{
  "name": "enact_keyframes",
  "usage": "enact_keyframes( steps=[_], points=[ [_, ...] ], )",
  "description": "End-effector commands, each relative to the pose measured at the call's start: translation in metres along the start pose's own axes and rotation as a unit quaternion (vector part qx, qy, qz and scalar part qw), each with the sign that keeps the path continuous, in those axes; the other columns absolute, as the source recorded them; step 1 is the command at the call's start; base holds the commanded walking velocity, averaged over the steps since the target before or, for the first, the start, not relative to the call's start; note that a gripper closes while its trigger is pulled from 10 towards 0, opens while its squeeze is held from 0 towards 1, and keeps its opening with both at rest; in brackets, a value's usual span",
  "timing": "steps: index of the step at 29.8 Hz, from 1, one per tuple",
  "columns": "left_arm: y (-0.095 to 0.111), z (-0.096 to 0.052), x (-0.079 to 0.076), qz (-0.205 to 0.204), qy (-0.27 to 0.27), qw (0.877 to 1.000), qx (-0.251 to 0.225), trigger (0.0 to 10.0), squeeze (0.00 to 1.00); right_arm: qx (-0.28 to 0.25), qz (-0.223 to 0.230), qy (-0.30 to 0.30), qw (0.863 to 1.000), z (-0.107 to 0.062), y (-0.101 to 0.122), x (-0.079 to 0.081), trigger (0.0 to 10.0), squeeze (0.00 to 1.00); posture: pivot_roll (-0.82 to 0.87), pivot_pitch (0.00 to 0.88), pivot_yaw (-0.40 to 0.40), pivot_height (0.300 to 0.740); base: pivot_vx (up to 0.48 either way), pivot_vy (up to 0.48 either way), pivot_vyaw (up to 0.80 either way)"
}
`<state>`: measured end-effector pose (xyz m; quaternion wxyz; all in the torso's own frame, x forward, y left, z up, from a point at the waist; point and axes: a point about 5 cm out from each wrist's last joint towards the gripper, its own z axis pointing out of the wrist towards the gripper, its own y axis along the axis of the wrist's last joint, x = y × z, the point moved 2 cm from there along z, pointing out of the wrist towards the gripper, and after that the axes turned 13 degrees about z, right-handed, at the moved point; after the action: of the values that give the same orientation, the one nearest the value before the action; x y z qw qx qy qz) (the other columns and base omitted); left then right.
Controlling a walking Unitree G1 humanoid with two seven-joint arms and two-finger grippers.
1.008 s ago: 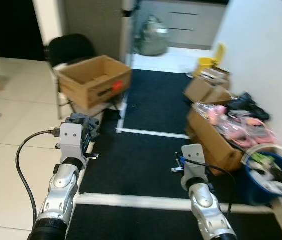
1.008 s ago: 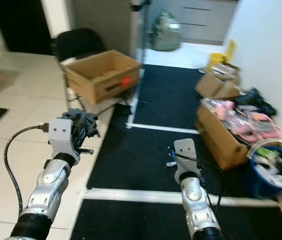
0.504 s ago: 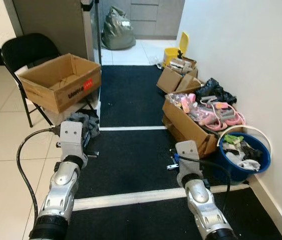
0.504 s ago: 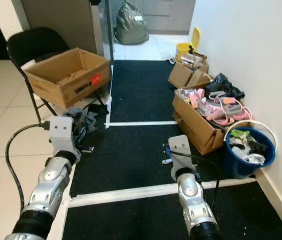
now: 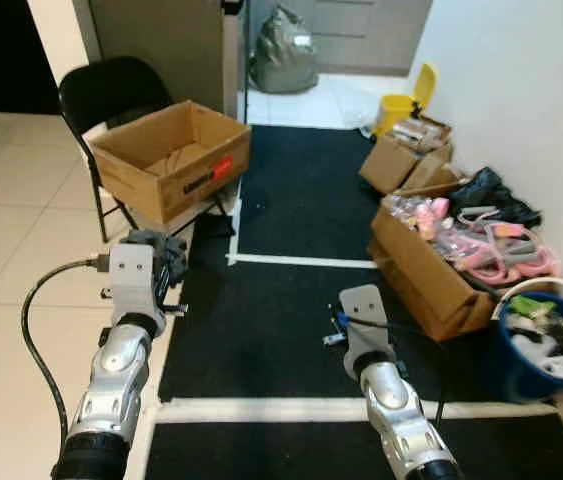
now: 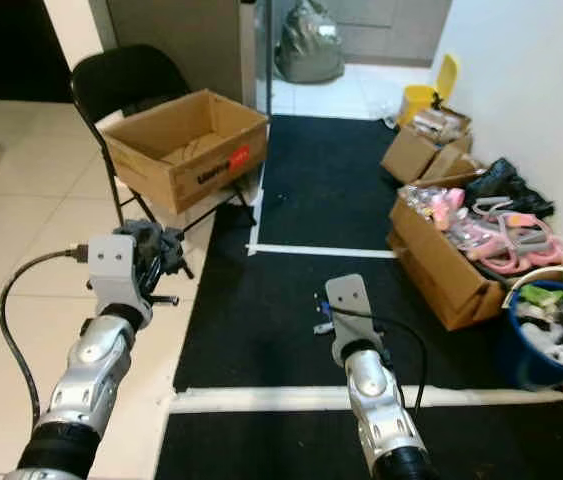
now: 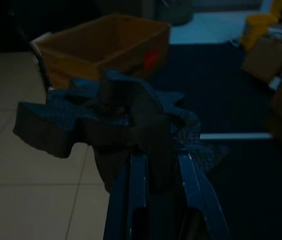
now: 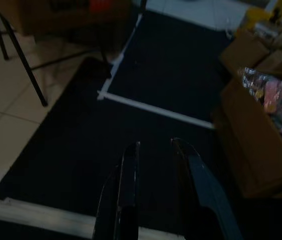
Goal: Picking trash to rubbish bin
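Ahead on the folding chair (image 5: pixel 111 85) sits an open cardboard box (image 5: pixel 173 158); by the wall stands a blue bin (image 5: pixel 549 350) full of rubbish. From the left wrist, the left gripper (image 7: pixel 157 165) has its fingers clamped on a crumpled dark rag (image 7: pixel 105 115), held above the floor. From the right wrist, the right gripper (image 8: pixel 156 150) hangs over black carpet (image 8: pixel 80 140), fingers slightly apart, holding nothing.

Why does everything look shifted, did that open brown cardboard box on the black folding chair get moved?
No. The open brown cardboard box sits on the black folding chair exactly as before, beside the same grey wall; the camera turned.
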<state>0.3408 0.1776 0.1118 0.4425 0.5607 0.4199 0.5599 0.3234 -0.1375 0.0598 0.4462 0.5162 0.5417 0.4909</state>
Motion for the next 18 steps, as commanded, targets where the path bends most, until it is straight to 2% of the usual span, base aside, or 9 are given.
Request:
enact_keyframes(
  steps=[1,4,18],
  points=[
    [-0.0016,-0.0007,-0.0024,0.003,-0.008,1.0,0.004,10.0,0.0,-0.001,0.001,-0.008,1.0,-0.0002,-0.0002,-0.0028,10.0,0.0,-0.01,0.086,0.008,0.74,0.337,0.0,0.0],
    [-0.0031,0.0,-0.0025,0.004,-0.011,1.0,0.007,10.0,0.0,-0.008,0.015,-0.017,1.0,0.0009,0.0009,-0.004,10.0,0.0,0.0,0.084,0.018,0.74,0.337,0.0,0.0],
    [0.0011,0.0069,-0.0069,0.003,-0.025,1.0,0.005,10.0,0.0,-0.018,0.017,-0.021,0.999,0.0061,0.0055,-0.0033,10.0,0.0,-0.01,0.076,0.021,0.74,0.34,0.0,0.0]
  ],
)
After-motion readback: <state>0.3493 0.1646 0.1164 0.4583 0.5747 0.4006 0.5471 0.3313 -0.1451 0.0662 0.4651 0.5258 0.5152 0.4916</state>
